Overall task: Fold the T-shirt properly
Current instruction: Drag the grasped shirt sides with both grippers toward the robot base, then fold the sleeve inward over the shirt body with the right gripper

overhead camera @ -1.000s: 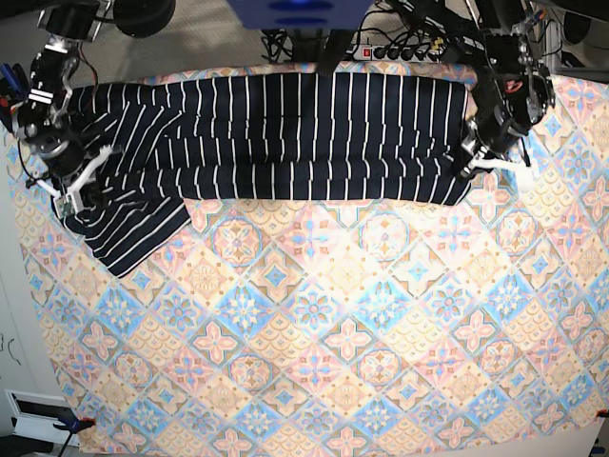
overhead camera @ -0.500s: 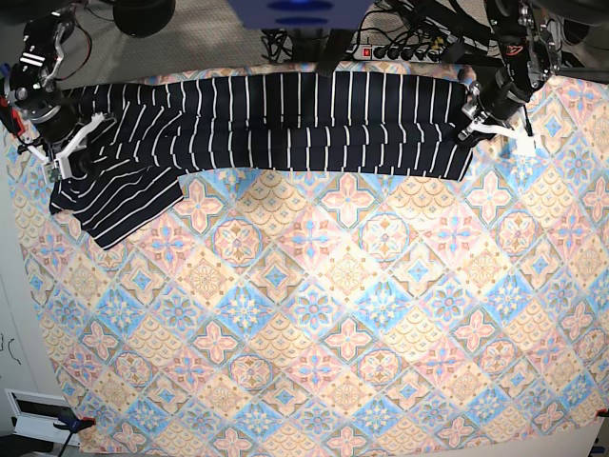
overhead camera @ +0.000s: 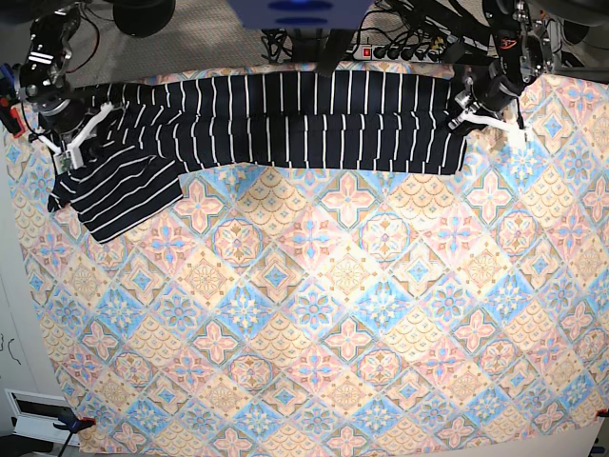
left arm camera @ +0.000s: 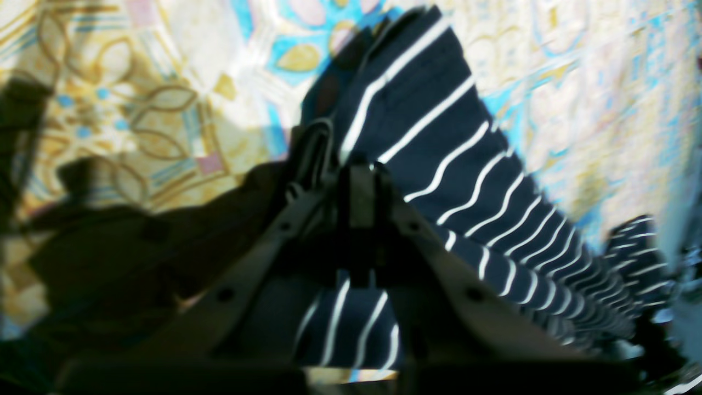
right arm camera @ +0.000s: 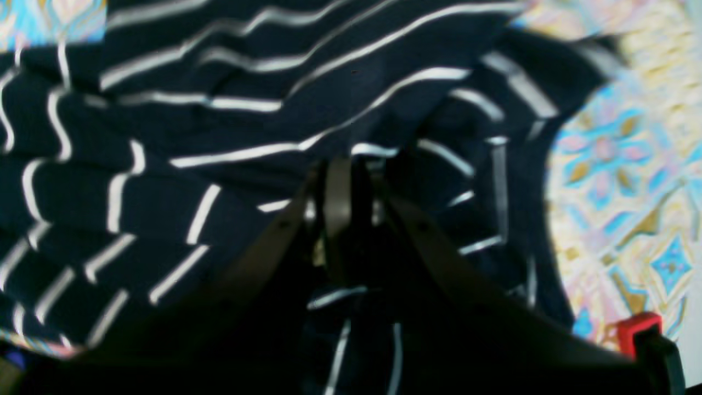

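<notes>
Both hands, left hand and right hand, clamped on T-shirt, now dragged farther up worktop; straightening before folding.

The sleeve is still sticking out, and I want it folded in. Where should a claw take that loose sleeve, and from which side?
Grip the sleeve at its free outer corner, coming from the tablecloth side below. It lies flat and splayed away from the shirt, so that corner is exposed and can be lifted back over the body.
</notes>
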Available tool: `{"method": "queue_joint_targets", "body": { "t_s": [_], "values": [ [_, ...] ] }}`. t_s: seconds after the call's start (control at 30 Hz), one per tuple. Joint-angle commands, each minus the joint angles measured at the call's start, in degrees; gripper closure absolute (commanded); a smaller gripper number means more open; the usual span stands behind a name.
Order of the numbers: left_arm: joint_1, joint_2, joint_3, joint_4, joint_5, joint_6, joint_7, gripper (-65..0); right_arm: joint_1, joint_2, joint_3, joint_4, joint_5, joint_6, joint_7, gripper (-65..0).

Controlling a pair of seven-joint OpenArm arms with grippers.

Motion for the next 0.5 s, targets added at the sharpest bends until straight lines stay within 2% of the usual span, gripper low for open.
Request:
{"method": "queue_joint_targets", "body": {
  "t_s": [0.0, 0.07, 0.17, 0.3, 0.47],
  "values": [
    [0.03, -0.61, -0.3, 0.57, 1.07, 0.19, -1.0, 0.0, 0.25, 1.34, 0.69, 0.69, -1.1, -0.89, 0.97, -1.9],
    [0.03, 0.36, -0.3, 0.57, 1.77, 0.19, -1.0, 0.0, 0.34, 1.08, 0.61, 0.95, -3.83, -0.98, 1.23, -2.0],
    [0.03, 0.62, -0.3, 0.57, 1.77, 0.19, -1.0, 0.0, 2.36, -1.21, 2.28, 2.18, -4.45, -0.98, 1.41, -3.8],
    [0.03, 0.97, -0.3, 0.57, 1.77, 0.19, -1.0, 0.0, 3.24, -3.93, 8.52, 4.03, -4.45, -0.98, 1.15, -11.0],
    [-0.05, 0.97, -0.3, 0.57, 1.77, 0.19, -1.0, 0.0, 7.46, -4.11, 9.57, 6.22, -4.45, -0.98, 1.06, -18.9]
  ]
}}
